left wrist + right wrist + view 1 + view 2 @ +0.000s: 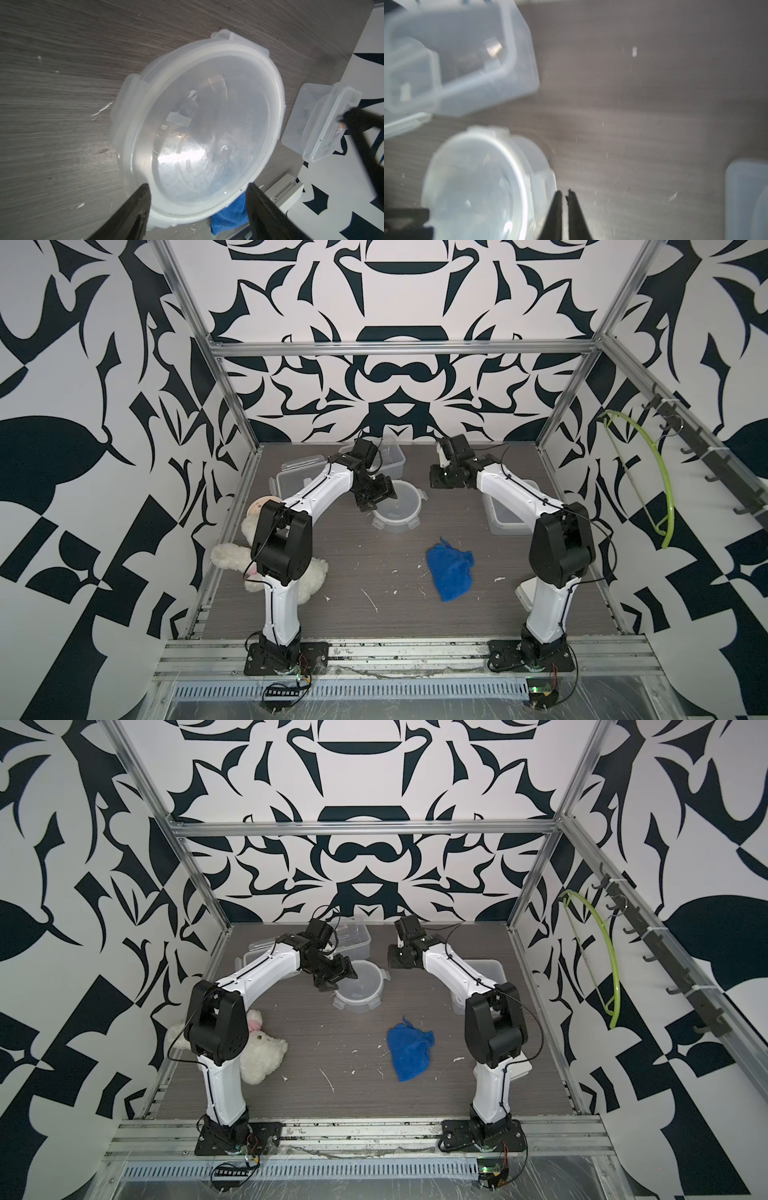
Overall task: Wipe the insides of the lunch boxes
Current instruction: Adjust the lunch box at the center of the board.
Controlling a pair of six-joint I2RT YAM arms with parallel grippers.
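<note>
Since such light, stiff, slick plastic would likely skate on the desk unless braced at rim or clip tabs, grip there; rectangular lunch box at the back, round lunch box mid-desk. Left pincer, spread, hovers over the round rim; right pincer, pressed together, holds nothing.

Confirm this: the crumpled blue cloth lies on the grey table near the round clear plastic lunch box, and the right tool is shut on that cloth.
Wrong on the grip: the right tool is shut on nothing, as the right wrist view shows. The crumpled blue cloth lies free on the grey table near the round clear plastic lunch box.
</note>
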